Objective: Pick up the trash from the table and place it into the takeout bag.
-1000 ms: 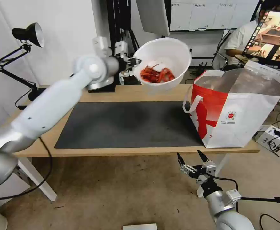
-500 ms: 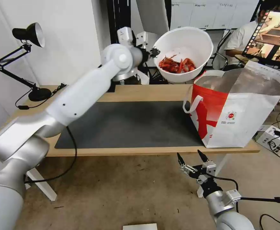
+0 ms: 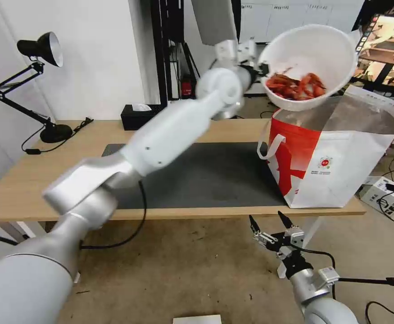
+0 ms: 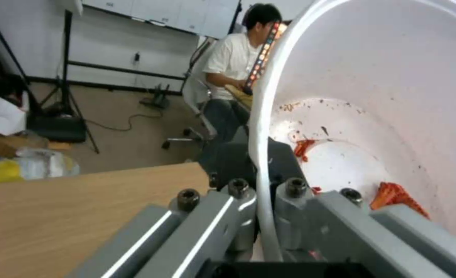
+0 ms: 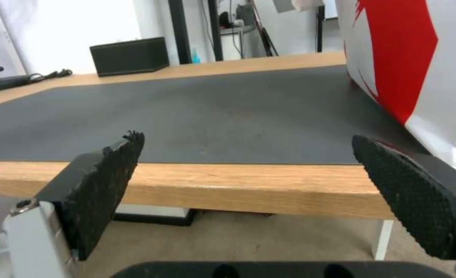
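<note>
- Light wood forms the worktop [image 3: 34,180], which carries a dark grey mat [image 3: 206,175] across its middle.
- The takeout bag [image 3: 336,162] stands upright on the worktop's right end, mouth open, its silver lining showing, its red panel facing the mat.
- The left arm reaches across above the mat, and the left end effector [image 3: 256,69] is clamped on the rim of the white bowl [image 3: 314,54]; the left wrist view shows its fingers [image 4: 289,208] pinching the rim from both sides.
- The bowl hangs in the air above the far-left edge of the bag's mouth, tilted, with red food scraps [image 3: 296,85] lying in its lower side.
- The right end effector [image 3: 271,225] sits below the worktop's front edge, fingers spread wide, holding nothing.
- A black tissue box [image 3: 138,116] rests at the worktop's far edge, and a black desk lamp [image 3: 39,49] stands at its far-left corner.
</note>
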